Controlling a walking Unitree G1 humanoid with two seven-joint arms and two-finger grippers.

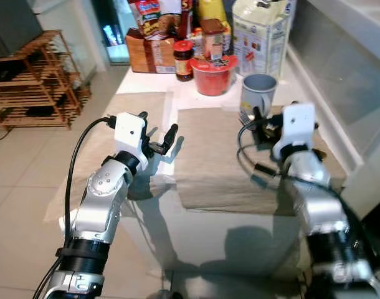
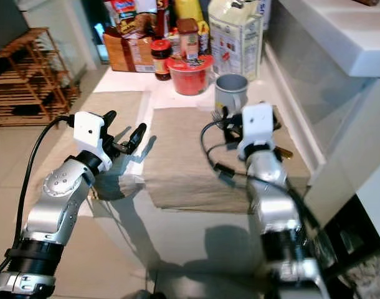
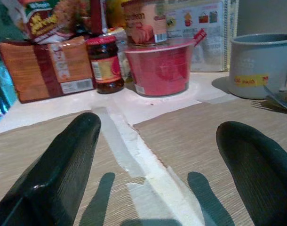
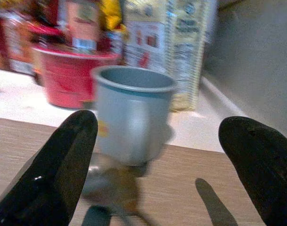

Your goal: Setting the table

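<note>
A grey mug (image 1: 258, 92) stands at the far edge of the middle beige placemat (image 1: 209, 162). A fork (image 3: 280, 96) lies beside it on the mat. My right gripper (image 1: 268, 121) hovers open just in front of the mug (image 4: 131, 113), over the fork's head (image 4: 106, 183), holding nothing. My left gripper (image 1: 157, 138) is open and empty above the white strip between the middle mat and the left placemat (image 1: 128, 106). In the left wrist view both fingers (image 3: 63, 165) stand wide apart, pointing toward the groceries.
A red bowl (image 1: 213, 75), a dark jar (image 1: 184, 60), an orange box (image 1: 149, 53) and a tall carton (image 1: 260, 34) crowd the table's far end. A grey wall (image 1: 339, 56) runs along the right. A wooden rack (image 1: 34, 81) stands on the floor to the left.
</note>
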